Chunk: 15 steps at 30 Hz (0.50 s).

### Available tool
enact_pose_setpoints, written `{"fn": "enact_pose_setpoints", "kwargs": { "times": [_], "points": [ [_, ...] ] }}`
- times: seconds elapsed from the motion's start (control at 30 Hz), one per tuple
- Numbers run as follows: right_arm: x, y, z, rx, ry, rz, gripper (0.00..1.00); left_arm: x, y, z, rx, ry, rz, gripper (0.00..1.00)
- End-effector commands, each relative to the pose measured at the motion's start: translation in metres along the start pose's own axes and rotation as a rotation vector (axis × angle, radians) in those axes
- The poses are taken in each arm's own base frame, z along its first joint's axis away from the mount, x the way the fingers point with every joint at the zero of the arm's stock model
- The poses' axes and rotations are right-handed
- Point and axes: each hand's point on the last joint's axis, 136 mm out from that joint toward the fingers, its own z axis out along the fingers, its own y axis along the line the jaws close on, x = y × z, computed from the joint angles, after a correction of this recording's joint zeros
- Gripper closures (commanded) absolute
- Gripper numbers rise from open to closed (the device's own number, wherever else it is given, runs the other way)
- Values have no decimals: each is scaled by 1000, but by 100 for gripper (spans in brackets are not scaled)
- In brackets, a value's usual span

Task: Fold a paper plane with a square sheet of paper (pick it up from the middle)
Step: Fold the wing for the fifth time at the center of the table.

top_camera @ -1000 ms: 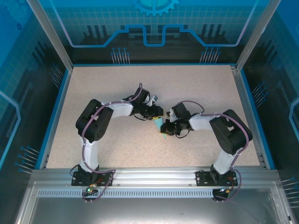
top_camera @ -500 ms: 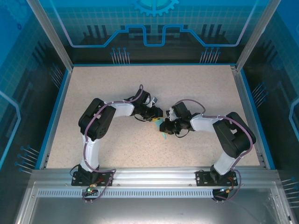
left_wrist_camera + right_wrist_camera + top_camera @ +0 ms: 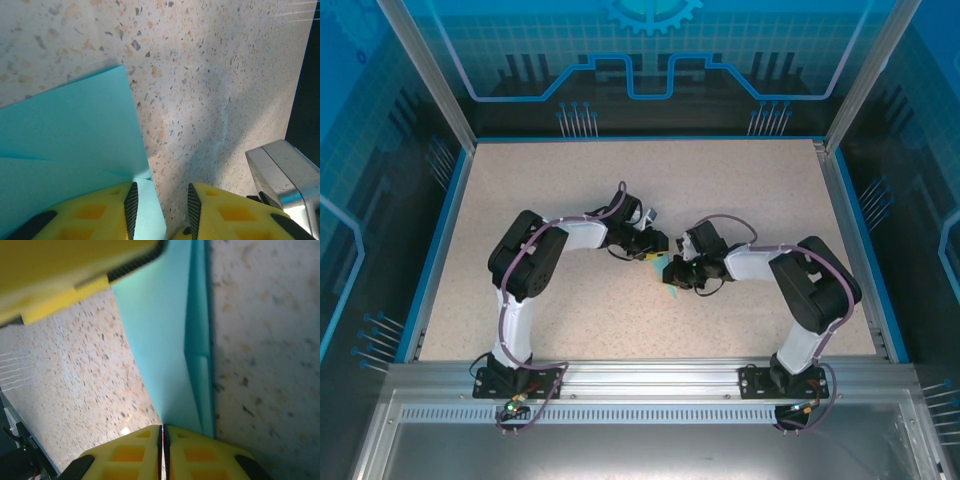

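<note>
My two arms meet near the middle of the table, well away from every edge, and the paper shows there between the two tools as a small cyan patch. My left gripper stands partly open, with a clear gap between its black pads. A narrow corner of the paper reaches into that gap and lies just beside the left pad, while bare table shows next to the right pad, so nothing is clamped there. Beyond the pads the paper spreads to the left as a flat pointed flap with a crease running across it. My right gripper is nearly closed. In its wrist view the two yellow fingers sit close together with barely a gap, and the paper runs straight down under them, so they rest over its narrow end without pinching it. From there the paper widens as it runs away over the speckled surface, with a folded layer along its right side, the long edge straight and a short step partway down. At the top of that view a yellow left finger overlaps the far end of the paper. Whether the paper rests on the table or hangs slightly above it, I cannot tell.
</note>
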Motion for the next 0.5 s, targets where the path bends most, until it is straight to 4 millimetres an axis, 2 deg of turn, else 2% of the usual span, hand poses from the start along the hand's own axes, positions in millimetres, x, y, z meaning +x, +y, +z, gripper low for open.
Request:
{"fn": "enact_pose_setpoints", "kwargs": {
  "times": [0.0,0.27,0.47],
  "points": [
    [18,-10,-5,23,54,8,87,6,35,6,-84,21,-51,65],
    [38,-25,-8,70,111,8,86,5,39,4,-81,21,-63,66],
    [46,-23,-15,61,135,-9,85,6,40,5,-81,24,-67,66]
  ]
}}
